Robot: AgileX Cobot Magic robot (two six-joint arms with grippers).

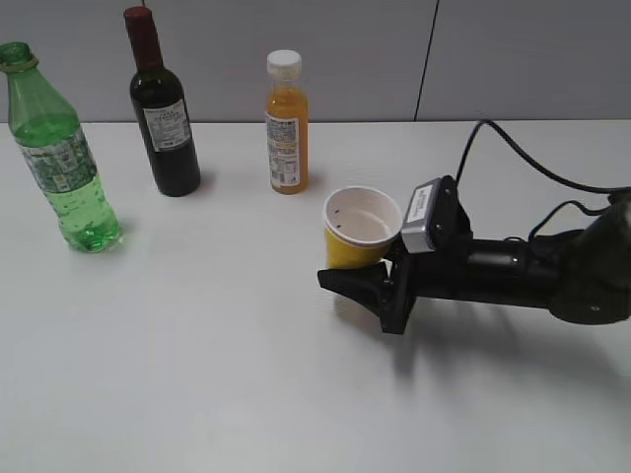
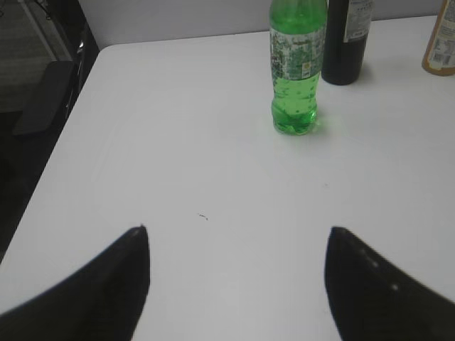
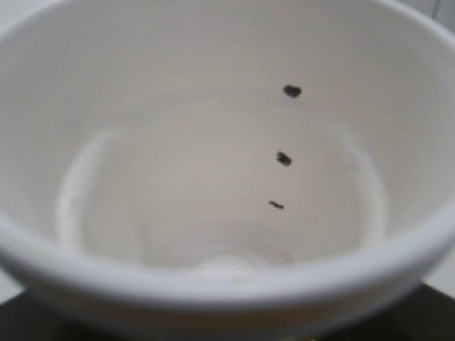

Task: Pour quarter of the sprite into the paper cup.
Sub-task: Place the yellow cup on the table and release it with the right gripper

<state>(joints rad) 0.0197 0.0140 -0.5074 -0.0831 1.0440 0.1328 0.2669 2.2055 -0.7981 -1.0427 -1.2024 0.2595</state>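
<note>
The sprite (image 1: 59,158) is a tall green bottle with a green cap, standing at the far left of the white table. It also shows in the left wrist view (image 2: 297,67), ahead and a little right of my left gripper (image 2: 238,238). That gripper is open, empty and well short of the bottle. The paper cup (image 1: 360,229), yellow with a white inside, is being carried upright just above the table, near its middle. My right gripper (image 1: 340,268) reaches in from the right and is closed around its lower wall. The cup's white inside with three dark specks (image 3: 213,163) fills the right wrist view.
A dark wine bottle (image 1: 163,118) with a red cap and a small orange juice bottle (image 1: 287,128) with a white cap stand at the back, between the sprite and the cup. The table's left edge (image 2: 67,128) lies left of my left gripper.
</note>
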